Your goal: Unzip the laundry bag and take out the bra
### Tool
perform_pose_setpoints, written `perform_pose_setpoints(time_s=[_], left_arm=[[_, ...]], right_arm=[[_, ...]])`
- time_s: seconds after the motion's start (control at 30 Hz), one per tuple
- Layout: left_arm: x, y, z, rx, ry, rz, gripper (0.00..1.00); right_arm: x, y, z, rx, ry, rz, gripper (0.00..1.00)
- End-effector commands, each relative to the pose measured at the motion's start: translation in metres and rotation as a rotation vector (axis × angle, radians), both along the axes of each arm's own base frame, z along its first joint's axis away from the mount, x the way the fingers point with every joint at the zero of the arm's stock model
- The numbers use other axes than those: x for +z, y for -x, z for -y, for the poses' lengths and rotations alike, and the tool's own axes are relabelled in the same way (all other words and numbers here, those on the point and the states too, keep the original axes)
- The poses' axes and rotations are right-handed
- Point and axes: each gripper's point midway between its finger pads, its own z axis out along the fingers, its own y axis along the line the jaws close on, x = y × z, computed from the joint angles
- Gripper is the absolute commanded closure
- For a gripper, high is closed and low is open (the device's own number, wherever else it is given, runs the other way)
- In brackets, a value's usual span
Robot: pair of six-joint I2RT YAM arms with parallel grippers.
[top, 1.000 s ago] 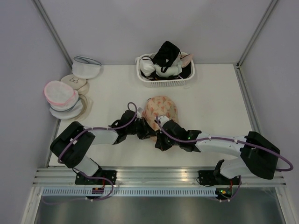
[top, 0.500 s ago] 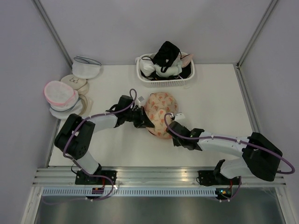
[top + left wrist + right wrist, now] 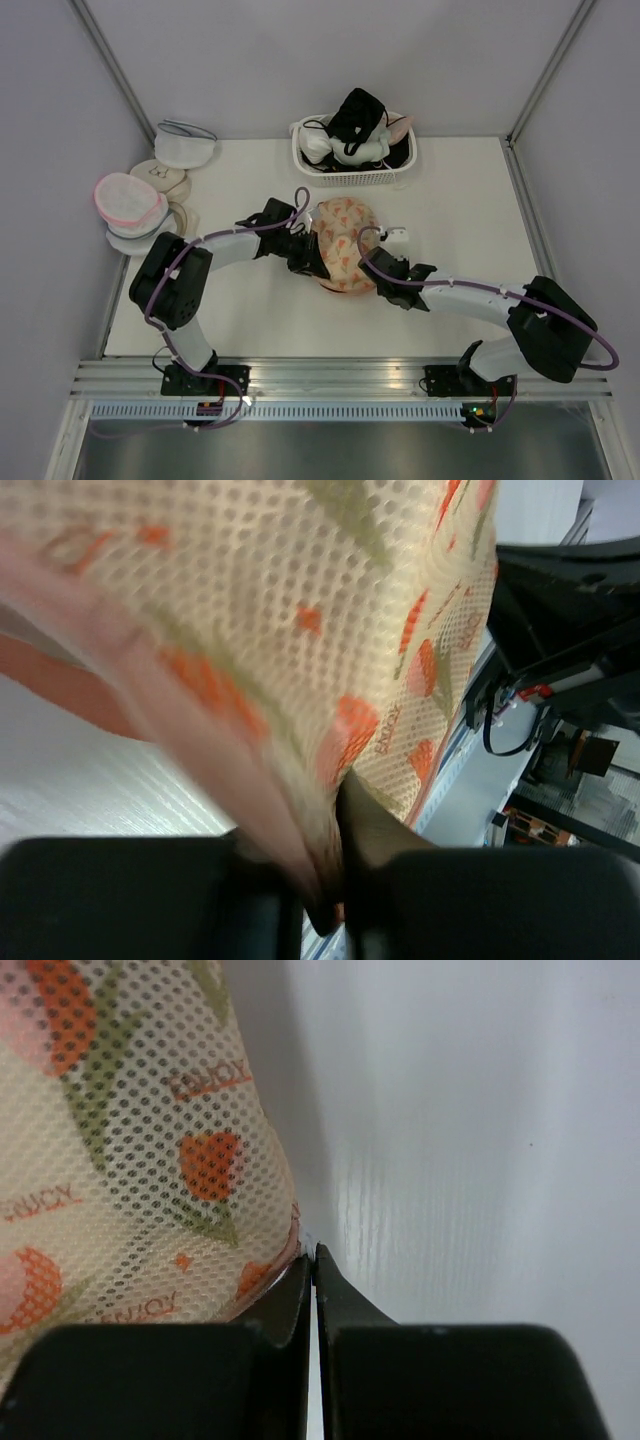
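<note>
Print on the flat cream mesh laundry bag (image 3: 343, 257): orange-pink flowers, green leaves, small pinkish ENJOY lettering, peach edging. White slatted plastic basket (image 3: 350, 180), black fabric bra (image 3: 357, 112) and whitish pieces in it. Round white mesh bag with pink rim (image 3: 128, 198); round white mesh bag with grey rim (image 3: 185, 143). Plain white table (image 3: 460, 200).

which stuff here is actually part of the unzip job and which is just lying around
In the job: laundry bag, left gripper and right gripper clamped on its edge; the bra is not visible.
Lying about: basket, black bra, pink-rimmed mesh bag, grey-rimmed mesh bag.
</note>
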Motion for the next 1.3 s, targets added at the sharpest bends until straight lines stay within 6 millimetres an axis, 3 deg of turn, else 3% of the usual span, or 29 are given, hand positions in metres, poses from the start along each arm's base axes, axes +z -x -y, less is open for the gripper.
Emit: perform_pose_setpoints(time_s=[0.0,0.07,0.1,0.2,0.23,0.27,0.33,0.43,0.57,0.6,0.77,0.93,1.1,1.27], left_arm=[[-0.018,0.024,-0.011,-0.091,-0.075,-0.034,0.75],[-0.018,0.022,-0.009,-0.065,-0.09,-0.018,0.61],[-0.019,0.024,-0.01,-0.05,-0.095,-0.018,0.44],[-0.011,0.018,-0.014,0.038,-0.098,0.037,0.2],[-0.01,0.013,-0.017,0.08,-0.116,0.061,0.16],[0.009,0.007,-0.014,0.125,-0.075,0.105,0.13],[0.013,0.007,-0.019,0.181,-0.069,0.127,0.08],[0.025,0.001,-0.028,0.295,-0.06,0.172,0.06],[0.024,-0.003,-0.037,0.379,-0.05,0.215,0.05],[0.024,-0.012,-0.039,0.415,-0.052,0.249,0.05],[0.0,-0.038,-0.061,0.549,-0.13,0.269,0.1],[-0.005,-0.056,-0.066,0.615,-0.111,0.274,0.15],[0.0,-0.048,-0.078,0.673,-0.105,0.284,0.17],[0.0,-0.029,-0.096,0.724,-0.145,0.263,0.18]], right_arm=[[0.012,-0.012,0.04,-0.101,0.127,0.054,1.0],[0.01,-0.01,0.038,-0.095,0.124,0.038,1.0],[0.01,-0.009,0.038,-0.096,0.121,0.035,1.0],[0.009,-0.006,0.04,-0.1,0.118,0.025,1.0],[0.011,-0.004,0.041,-0.101,0.119,0.024,1.0],[0.011,-0.003,0.042,-0.101,0.122,0.021,0.99],[0.016,-0.001,0.043,-0.096,0.113,0.021,0.93],[0.026,0.003,0.039,-0.056,0.087,0.01,0.41],[0.049,0.008,0.041,-0.055,0.065,0.011,0.12],[0.06,0.008,0.041,-0.057,0.044,0.034,0.1],[0.083,0.006,0.011,0.1,-0.08,0.074,0.07],[0.102,0.001,-0.051,0.324,-0.28,0.098,0.11],[0.113,-0.018,-0.096,0.42,-0.343,0.108,0.22],[0.106,-0.038,-0.122,0.426,-0.304,0.084,0.29]])
